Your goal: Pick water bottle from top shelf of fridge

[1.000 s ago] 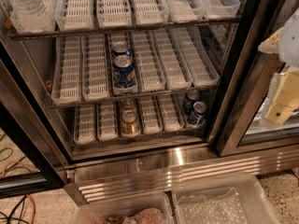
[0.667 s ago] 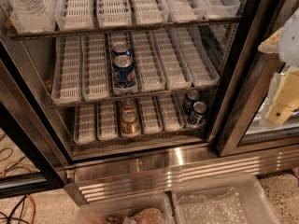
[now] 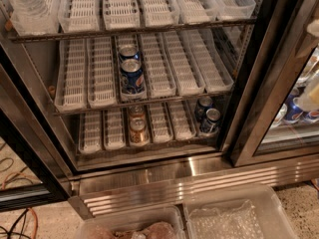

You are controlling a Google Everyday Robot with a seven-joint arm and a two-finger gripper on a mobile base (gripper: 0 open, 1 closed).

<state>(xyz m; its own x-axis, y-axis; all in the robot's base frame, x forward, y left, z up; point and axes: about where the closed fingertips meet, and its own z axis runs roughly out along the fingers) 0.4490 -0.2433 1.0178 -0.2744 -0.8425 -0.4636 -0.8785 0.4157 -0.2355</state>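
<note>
The fridge [image 3: 149, 176] stands open in front of me, with a stainless steel body and black-framed doors. The water bottle [image 3: 26, 6], clear and ribbed with a red and blue label, stands upright in the leftmost tray of the top shelf [image 3: 149, 29], partly cut off by the top edge. The other white slotted trays on that shelf hold nothing. My gripper [image 3: 313, 91] shows only as a pale shape at the right edge, in front of the right glass door, far right of the bottle and lower.
Two blue cans [image 3: 131, 73] sit on the middle rack. Gold cans [image 3: 138, 126] and blue cans [image 3: 209, 118] sit on the bottom rack. More cans [image 3: 294, 111] show behind the right glass door. Clear plastic bins [image 3: 234, 218] stand on the floor below. Cables [image 3: 20, 218] lie at the lower left.
The pale gripper shape at the right edge has moved further right, so less of it shows. The bottle, cans and shelves have not moved.
</note>
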